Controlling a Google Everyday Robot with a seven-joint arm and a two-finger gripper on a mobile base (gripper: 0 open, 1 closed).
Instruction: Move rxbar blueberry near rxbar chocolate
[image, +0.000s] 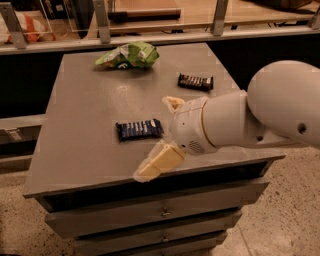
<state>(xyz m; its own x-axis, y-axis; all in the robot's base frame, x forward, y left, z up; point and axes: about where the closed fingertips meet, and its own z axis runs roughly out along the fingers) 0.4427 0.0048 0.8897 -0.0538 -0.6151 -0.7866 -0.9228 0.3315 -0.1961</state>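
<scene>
The rxbar blueberry (139, 129), a flat navy-blue bar with white lettering, lies near the middle of the grey table (85, 90). The rxbar chocolate (195, 81), a dark brown-black bar, lies further back on the right. My gripper (154, 137) hovers at the right end of the blueberry bar. It is open, with one pale finger (173, 103) behind the bar and the other (156, 163) in front of it, near the table's front edge. It holds nothing.
A green chip bag (129, 55) lies at the back of the table. My large white arm (260, 115) covers the table's right front corner. The table has drawers (160, 212) below, and a railing with shelves runs behind it.
</scene>
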